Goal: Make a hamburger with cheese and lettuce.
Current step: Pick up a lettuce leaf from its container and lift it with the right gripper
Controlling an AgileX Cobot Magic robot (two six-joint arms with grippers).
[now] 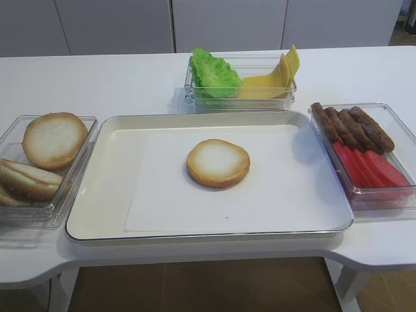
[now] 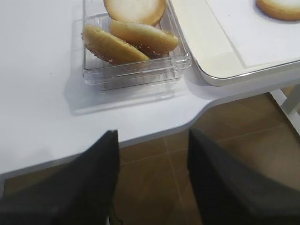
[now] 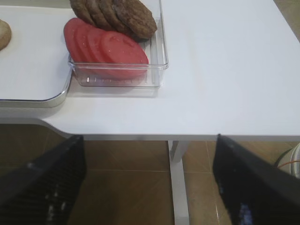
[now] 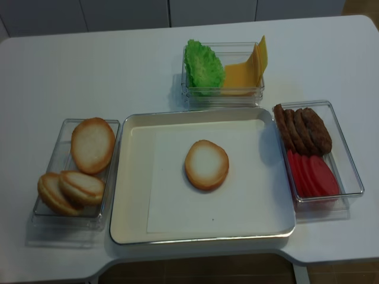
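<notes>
The hamburger [image 1: 218, 162] [image 4: 206, 164] is a single bun half lying cut face up in the middle of the cream tray [image 1: 97, 195]; its edges show in the wrist views as the hamburger [image 2: 279, 8] and the hamburger [image 3: 3, 33]. The lettuce [image 1: 213, 75] [image 4: 203, 66] and the cheese [image 1: 273, 79] [image 4: 244, 70] stand in a clear box behind the tray. My right gripper [image 3: 147, 183] hangs open below the table's front right edge, over the floor. My left gripper [image 2: 152, 180] is open too, off the front left edge. Neither holds anything.
A clear box of spare bun halves [image 1: 45, 159] [image 2: 133, 40] sits left of the tray. Right of the tray, another clear box holds brown patties [image 1: 354, 125] [image 3: 117, 14] and red slices [image 1: 374, 168] [image 3: 105, 47]. A table leg [image 3: 178, 183] stands below the right gripper.
</notes>
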